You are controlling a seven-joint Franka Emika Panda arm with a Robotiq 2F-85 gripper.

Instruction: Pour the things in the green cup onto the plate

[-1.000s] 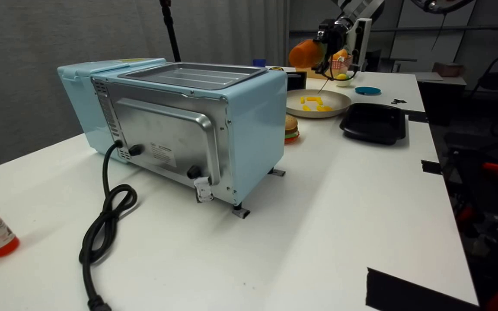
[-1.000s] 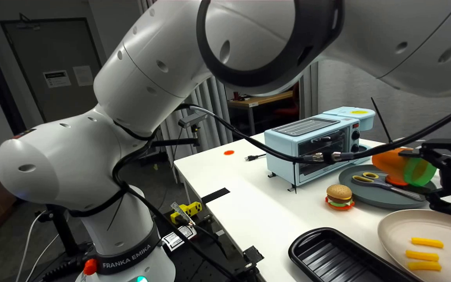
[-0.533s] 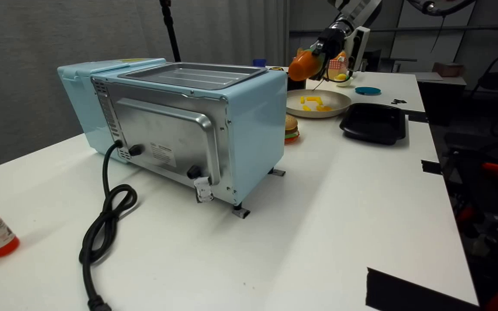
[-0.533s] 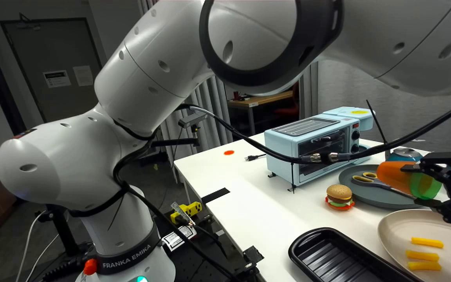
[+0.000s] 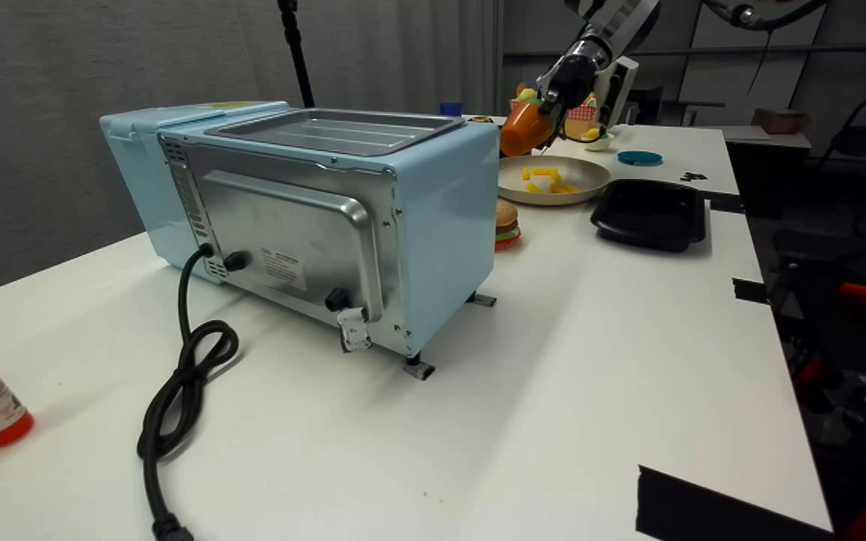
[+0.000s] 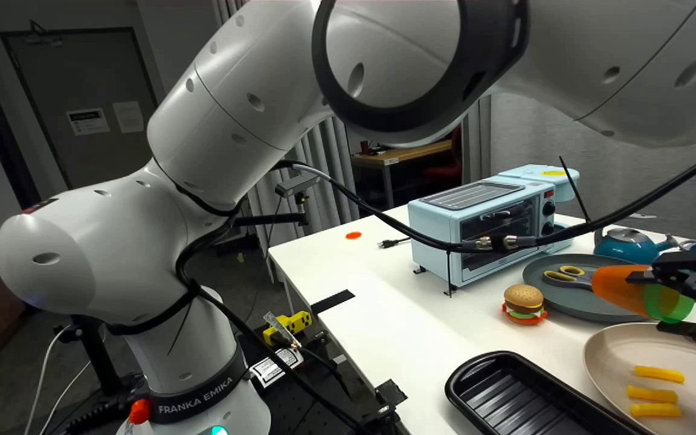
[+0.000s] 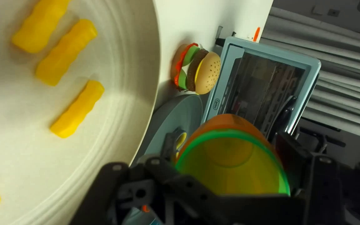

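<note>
The green cup [image 7: 230, 168], orange on its outside, is held tilted, its orange closed end lower. It also shows in both exterior views [image 5: 525, 129] [image 6: 623, 290]. My gripper [image 7: 228, 150] is shut on it near its green rim, a finger on either side. The visible inside of the cup shows no loose pieces; its near part is hidden behind the gripper. The pale plate [image 7: 114, 103] lies beside and below the gripper, and in both exterior views [image 5: 591, 179] [image 6: 611, 350]. Several yellow sticks [image 7: 77, 109] lie on it, also seen in an exterior view [image 6: 651, 394].
A black dish [image 6: 523, 386] lies on the table beside the plate. A toy burger [image 6: 524, 303] stands between the dish and the pale blue toaster [image 6: 435, 235]. A grey plate [image 6: 565, 303] with scissors [image 6: 559, 278] and a teal kettle [image 6: 626, 244] lie behind the cup.
My gripper and the cup have moved lower, and the cup has tilted from near level to its closed end pointing further down. The yellow sticks on the plate look the same.
</note>
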